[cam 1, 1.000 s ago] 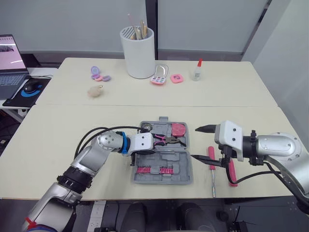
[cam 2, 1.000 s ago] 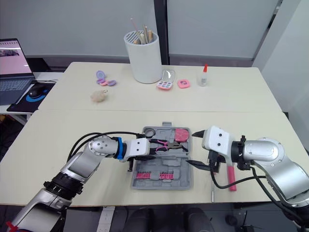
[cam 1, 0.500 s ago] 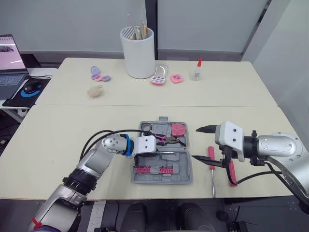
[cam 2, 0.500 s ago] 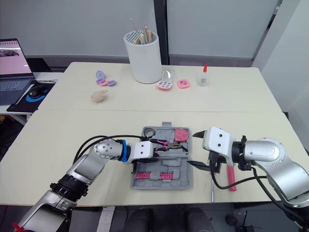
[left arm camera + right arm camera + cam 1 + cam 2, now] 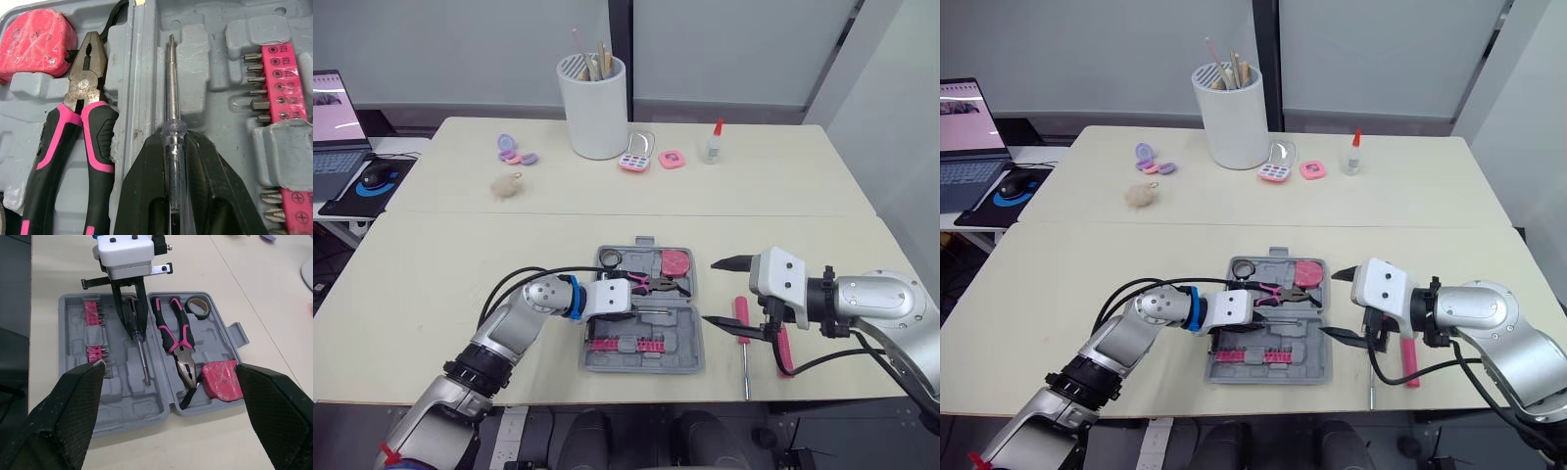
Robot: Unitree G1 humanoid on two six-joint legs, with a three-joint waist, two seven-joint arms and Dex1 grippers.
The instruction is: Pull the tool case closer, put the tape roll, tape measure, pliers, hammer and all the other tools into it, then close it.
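You see the grey tool case point(image 5: 691, 354) lying open at the near middle of the table point(image 5: 431, 294), close to the robot, so the pulling step looks done. Its far half holds the tape roll point(image 5: 198, 307) at the left, the pliers point(image 5: 83, 122) in the middle and the pink tape measure point(image 5: 36, 41) at the right; pink bit strips point(image 5: 283, 78) sit in the near half. The left pincer point(image 5: 132, 323) is clamped on a clear-handled screwdriver point(image 5: 170, 83), which lies along its slot beside the pliers. The right pincer point(image 5: 710, 291) hangs wide open and empty just right of the case. Beneath it on the table lie a pink screwdriver point(image 5: 742, 328) and a pink-handled tool point(image 5: 784, 354), probably the hammer, its head hidden. By my judgement those two remain to be packed, then the lid closed.
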